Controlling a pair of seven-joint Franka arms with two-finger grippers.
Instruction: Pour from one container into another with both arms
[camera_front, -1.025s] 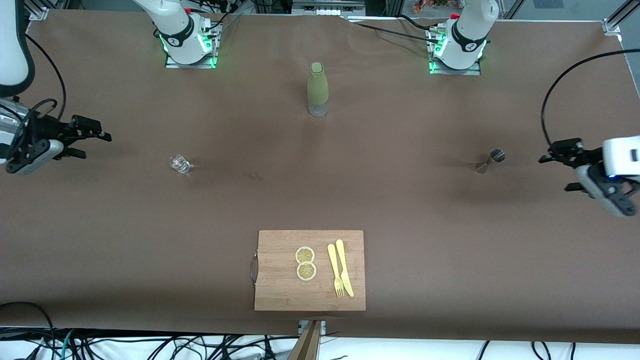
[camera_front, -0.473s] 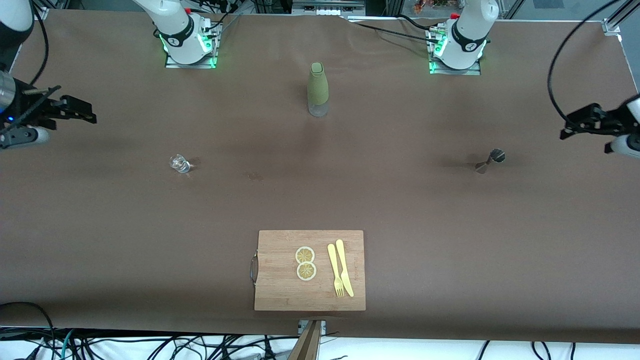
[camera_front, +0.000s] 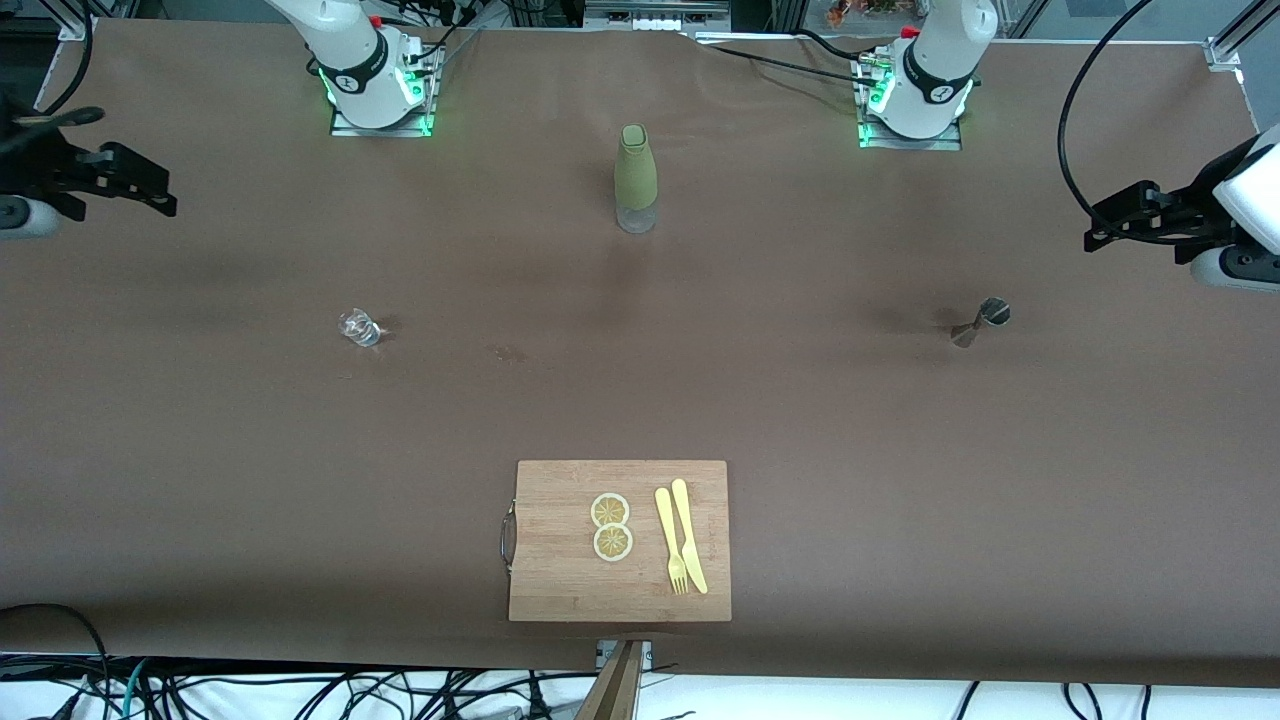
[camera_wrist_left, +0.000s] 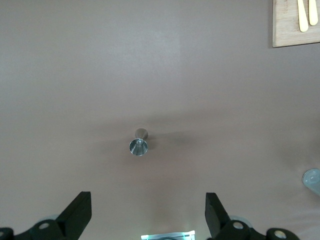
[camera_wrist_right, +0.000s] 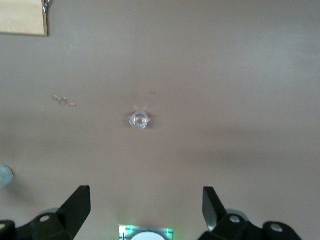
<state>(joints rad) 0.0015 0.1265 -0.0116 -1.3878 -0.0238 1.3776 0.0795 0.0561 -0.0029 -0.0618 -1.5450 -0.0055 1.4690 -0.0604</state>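
A small clear glass (camera_front: 360, 328) (camera_wrist_right: 139, 120) stands toward the right arm's end of the table. A metal jigger (camera_front: 985, 320) (camera_wrist_left: 138, 146) stands toward the left arm's end. An olive-green bottle (camera_front: 634, 178) is upright between the two bases. My right gripper (camera_front: 158, 194) (camera_wrist_right: 144, 210) hangs open and empty in the air near its table end, apart from the glass. Over the other end my left gripper (camera_front: 1098, 232) (camera_wrist_left: 147, 217) is also open and empty, apart from the jigger.
A wooden cutting board (camera_front: 560, 580) lies near the front edge, carrying two lemon slices (camera_front: 611, 526) and a yellow fork and knife (camera_front: 680, 536). Its corner shows in both wrist views (camera_wrist_left: 295, 30) (camera_wrist_right: 22, 17). Black cables loop beside each arm.
Both grippers have shifted up in the front view, away from the glass and jigger level, and stayed open. The things on the table have not moved.
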